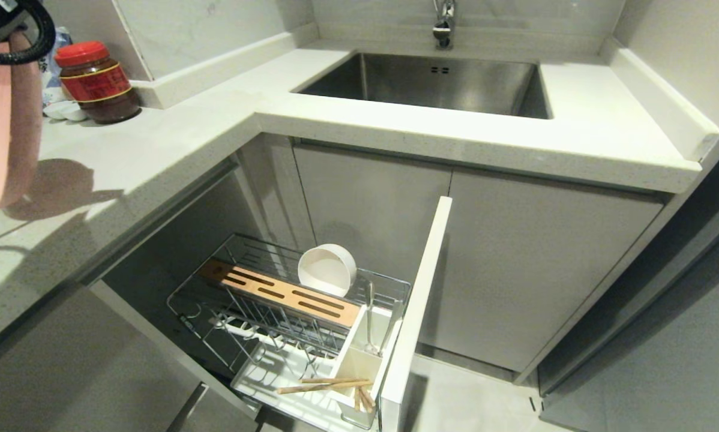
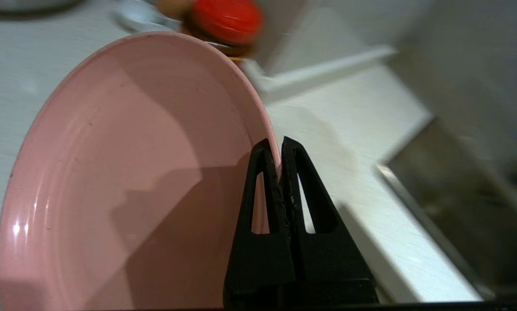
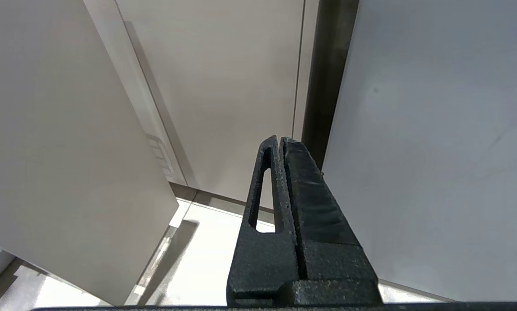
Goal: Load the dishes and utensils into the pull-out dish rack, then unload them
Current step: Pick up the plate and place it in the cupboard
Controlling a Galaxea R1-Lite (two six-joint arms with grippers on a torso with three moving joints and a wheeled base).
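I am holding the flat round pale-pink plate (image 2: 124, 181) by its rim with my left gripper (image 2: 280, 144), and my two black fingers are pinched tight on its edge. The plate hangs on its side, up in the air above the white stone counter (image 1: 173, 150), at my left side. Behind it stands a brown jar with a red lid (image 1: 95, 81). Down below, the chrome wire pull-out dish rack (image 1: 287, 306) is pulled out of the cupboard, with its white front panel (image 1: 416, 300) sticking out toward me. The small cream-white round bowl (image 1: 327, 269) is in the rack, tipped on its side behind the wooden strip with slots (image 1: 278, 291). The long light wooden chopsticks (image 1: 323, 384) lie across the white plastic cutlery box (image 1: 359, 360), and the slim metal cutlery (image 1: 370, 324) stands in that box too. So I think three kinds of things are in the rack, and the plate is the one that is out. I cannot tell from this alone if I am bringing the plate to the rack or taking it away. If I am loading, the plate goes in the rack next, and then everything must come out again. My right gripper (image 3: 280, 140) is squeezed closed with nothing in it, hanging low by the pale cupboard doors (image 3: 224, 86).
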